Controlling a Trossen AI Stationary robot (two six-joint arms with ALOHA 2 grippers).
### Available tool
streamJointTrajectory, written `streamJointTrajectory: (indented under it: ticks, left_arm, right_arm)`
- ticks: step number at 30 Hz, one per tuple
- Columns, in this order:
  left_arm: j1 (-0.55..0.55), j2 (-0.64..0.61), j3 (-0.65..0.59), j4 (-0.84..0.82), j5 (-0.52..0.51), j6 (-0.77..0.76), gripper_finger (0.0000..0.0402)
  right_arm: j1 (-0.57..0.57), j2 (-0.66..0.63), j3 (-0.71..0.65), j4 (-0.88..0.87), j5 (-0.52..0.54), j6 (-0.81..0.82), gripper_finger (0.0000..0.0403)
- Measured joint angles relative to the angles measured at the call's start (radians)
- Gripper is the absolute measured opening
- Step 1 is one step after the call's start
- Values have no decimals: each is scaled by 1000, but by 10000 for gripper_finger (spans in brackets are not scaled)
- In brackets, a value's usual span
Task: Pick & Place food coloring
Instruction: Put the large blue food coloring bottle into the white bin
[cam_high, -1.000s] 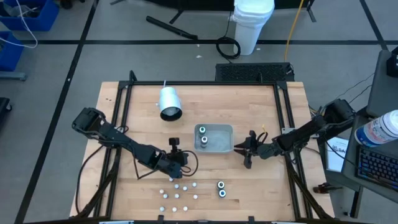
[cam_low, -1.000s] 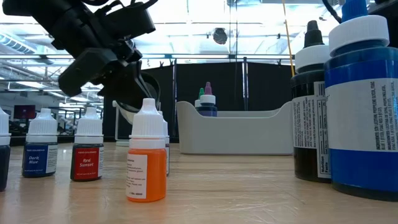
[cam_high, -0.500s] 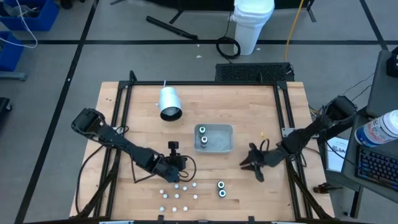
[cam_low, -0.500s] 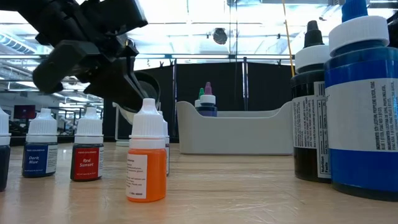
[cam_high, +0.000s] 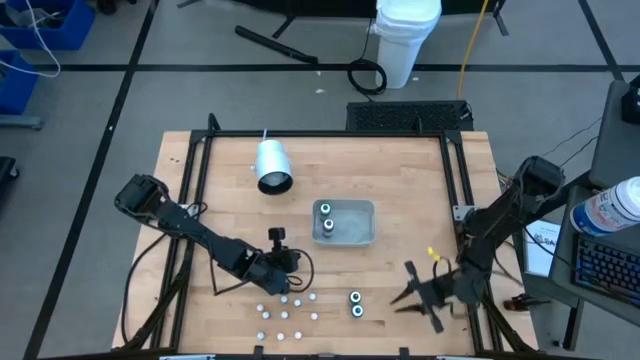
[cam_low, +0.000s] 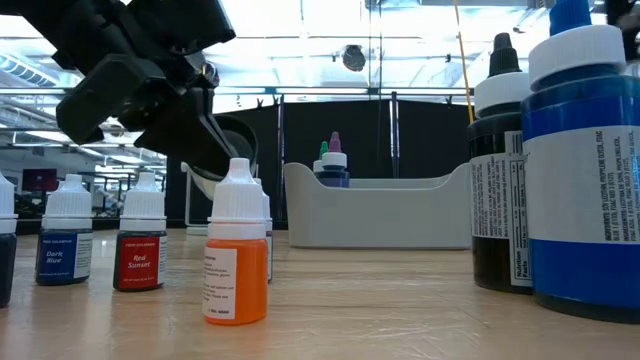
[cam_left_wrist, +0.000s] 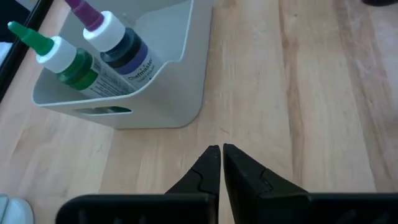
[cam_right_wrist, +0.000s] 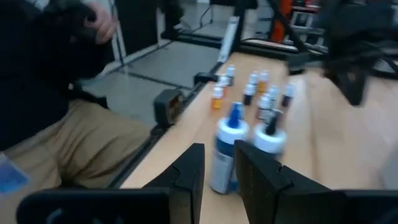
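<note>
Since left gripper (cam_left_wrist: 221, 151) hangs with jaws pressed together, empty, above bare wood between tray and small bottles (cam_high: 285, 312) at near desk (cam_high: 230, 190) edge: open wide first, straddle one cap. Right gripper (cam_right_wrist: 217, 155), jaws narrowly apart, empty, faces two wider bottles (cam_high: 356, 303); tray (cam_high: 360, 232) destination.

A robotics lab or workshop: a wooden bench (cam_high: 400, 170) framed in black rails stands on grey floor marked with black tape, with a laptop (cam_high: 608, 262) and cables alongside.
</note>
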Motion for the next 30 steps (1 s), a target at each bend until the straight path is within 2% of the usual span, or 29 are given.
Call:
streamJointTrajectory:
  ticks: [1, 3, 7, 9, 12, 16, 22, 26, 30]
  left_arm:
    - [-5, 0, 0, 0, 0, 0, 32]
    - [-16, 0, 0, 1, -1, 9, 34]
    - [-35, 0, 0, 2, -1, 38, 35]
    - [-39, 0, 0, 2, -1, 43, 35]
    - [-39, 0, 0, 2, -1, 47, 35]
    - [-39, 0, 0, 13, -1, 46, 35]
    - [-38, 0, 0, 44, 0, 33, 35]
    - [-38, 0, 0, 65, 0, 32, 35]
    - [-38, 0, 0, 81, 0, 35, 35]
  right_arm:
    - [10, 29, 40, -29, 21, -3, 77]
    - [47, 71, 155, -177, 145, 17, 77]
    - [154, 174, 449, -641, 406, 159, 75]
    - [189, 240, 577, -782, 447, 215, 68]
    - [203, 333, 705, -875, 462, 281, 53]
    - [197, 429, 736, -887, 455, 435, 28]
    - [208, 547, 637, -829, 379, 749, 2]
    - [215, 610, 585, -727, 461, 829, 0]
    - [195, 640, 546, -598, 520, 801, 9]
